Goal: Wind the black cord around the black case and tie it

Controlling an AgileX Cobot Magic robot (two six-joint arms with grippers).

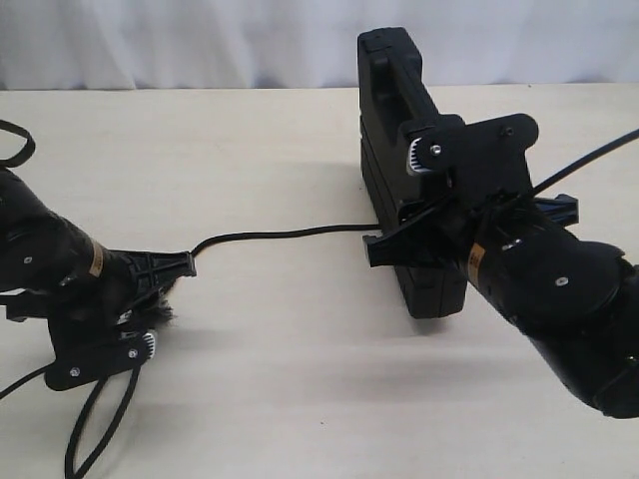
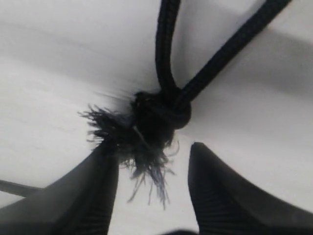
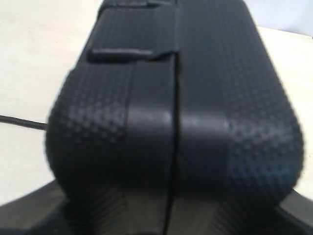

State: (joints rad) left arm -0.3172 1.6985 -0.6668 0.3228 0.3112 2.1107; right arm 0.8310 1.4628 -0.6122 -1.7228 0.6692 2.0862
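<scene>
The black case (image 1: 394, 130) stands on its narrow edge right of the table's middle. My right gripper (image 1: 391, 195) is shut on its near end, with one finger on each broad face. In the right wrist view the case's dimpled end (image 3: 176, 98) fills the space between the jaws of the right gripper (image 3: 171, 210). The black cord (image 1: 270, 235) runs along the table from the case's foot to my left gripper (image 1: 170, 304). That gripper (image 2: 151, 149) is open, and the cord's knot (image 2: 161, 110) and frayed tuft (image 2: 142, 147) lie on the table at its fingertips.
The black cord's looped end lies on the table at the lower left, and a cable loop (image 1: 15, 145) lies at the far left edge. A white curtain (image 1: 200, 40) closes off the back. The pale tabletop (image 1: 300, 379) stretches between the two arms.
</scene>
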